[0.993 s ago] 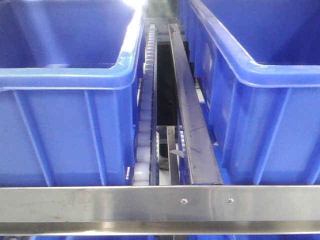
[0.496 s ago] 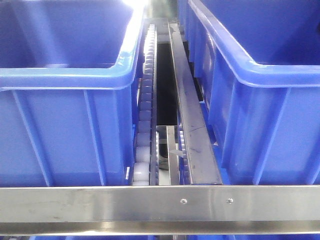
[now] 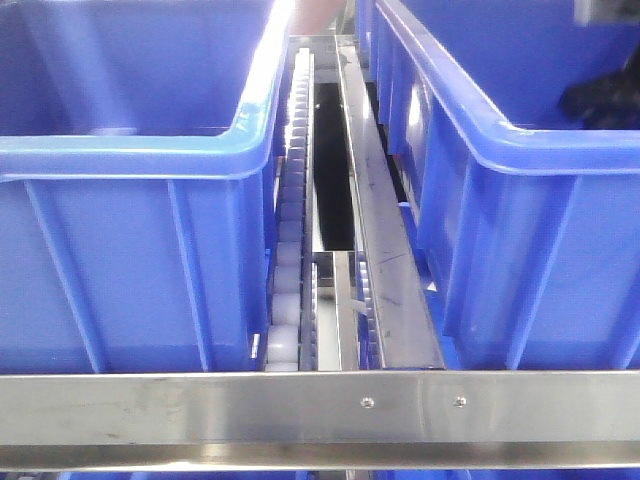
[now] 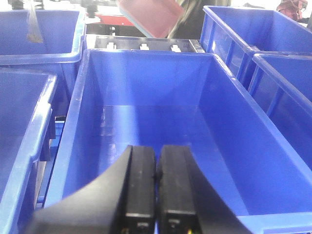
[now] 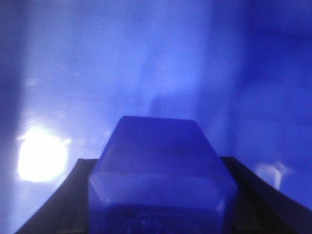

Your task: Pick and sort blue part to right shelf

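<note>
In the right wrist view my right gripper (image 5: 161, 195) is shut on a blue block-shaped part (image 5: 158, 165), its dark fingers (image 5: 63, 195) on either side, close above the blue inside of a bin (image 5: 146, 63). In the front view a dark piece of the right arm (image 3: 605, 90) shows inside the right blue bin (image 3: 500, 140) at the far right edge. In the left wrist view my left gripper (image 4: 156, 190) is shut and empty, hovering over the near end of an empty blue bin (image 4: 156, 126).
Two large blue bins (image 3: 130, 150) stand on a metal roller rack (image 3: 300, 200) with a steel front rail (image 3: 320, 405) and a steel divider (image 3: 375, 220). More blue bins (image 4: 29, 97) flank the left one. A pink object (image 4: 151, 14) and a person (image 4: 292, 7) show beyond.
The right arm has come into the front view, inside the right bin at the far right edge. The camera view has not shifted.
</note>
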Controlling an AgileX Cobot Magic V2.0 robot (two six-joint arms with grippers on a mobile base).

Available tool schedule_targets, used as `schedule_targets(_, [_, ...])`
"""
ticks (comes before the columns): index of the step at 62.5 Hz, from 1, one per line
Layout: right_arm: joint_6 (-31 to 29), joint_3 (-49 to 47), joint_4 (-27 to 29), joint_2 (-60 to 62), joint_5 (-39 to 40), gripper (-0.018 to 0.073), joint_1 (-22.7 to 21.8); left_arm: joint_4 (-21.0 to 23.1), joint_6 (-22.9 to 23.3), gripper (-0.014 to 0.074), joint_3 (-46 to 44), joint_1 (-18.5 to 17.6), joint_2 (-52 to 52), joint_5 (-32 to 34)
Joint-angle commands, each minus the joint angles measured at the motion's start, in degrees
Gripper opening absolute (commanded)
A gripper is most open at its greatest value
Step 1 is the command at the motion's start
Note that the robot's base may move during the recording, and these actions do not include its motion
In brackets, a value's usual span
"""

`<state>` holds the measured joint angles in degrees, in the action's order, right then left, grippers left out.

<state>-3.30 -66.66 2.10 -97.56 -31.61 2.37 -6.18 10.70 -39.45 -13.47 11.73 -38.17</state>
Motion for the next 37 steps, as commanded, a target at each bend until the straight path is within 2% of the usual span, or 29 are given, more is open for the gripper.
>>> schedule_targets(1, [-0.57,-2.11,-1.56,1.74,4.35,0.0185,-0.36,-0.39,-0.10,0.0124,-1.27,0.02,0.82,4.84])
schedule_targets(8, [-0.57,-2.11,-2.43,1.68,4.78,0.0202,-0.36,-0.39,-0.10,0.0124,-1.27,0.02,0.82,4.84])
schedule_targets(12, [-0.57,-2.11,-2.43,1.63,4.78,0.0247,-0.36,-0.39,-0.10,0.0124,-1.27,0.02,0.82,4.84])
schedule_targets(17, [-0.57,-2.11,-2.43,1.43,4.72,0.0340,-0.36,-0.39,-0.10,0.0124,-1.27,0.02,0.82,4.75])
schedule_targets(26, [-0.57,-2.11,-2.43,1.56,3.72,0.0616,-0.36,-0.39,-0.10,0.0124,-1.27,0.02,0.82,4.26])
schedule_targets(37, [-0.57,-2.11,-2.43,2.98,1.73,0.0605,-0.36,-0.39,-0.10,0.0124,-1.27,0.02,0.82,3.74])
